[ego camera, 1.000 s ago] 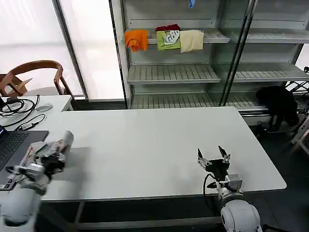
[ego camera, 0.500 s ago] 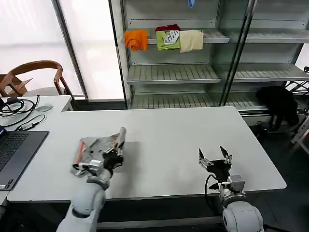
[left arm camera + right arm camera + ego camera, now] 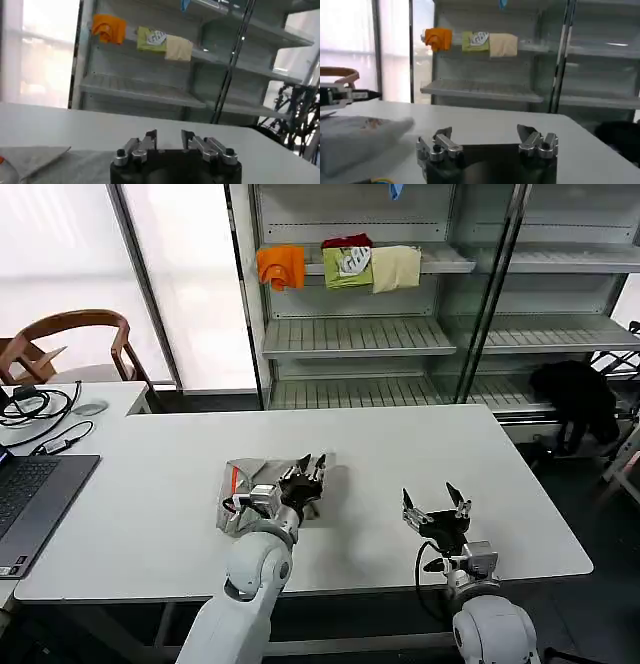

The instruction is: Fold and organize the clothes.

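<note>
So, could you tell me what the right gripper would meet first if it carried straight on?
Probably nothing on the table: the right gripper, open, points across bare tabletop toward the shelving; depth is unclear.

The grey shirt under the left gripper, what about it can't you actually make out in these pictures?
- Head view: the left gripper covers part of the grey shirt, so any chest print is hidden.
- Left wrist view: the picture edge crops the shirt; the fold is unreadable.
- Right wrist view: the shirt is too blurred for detail, to the left of the open right gripper.

Probably shop mock-up: retail shelving [image 3: 360, 334], laptop [image 3: 30, 494].
</note>
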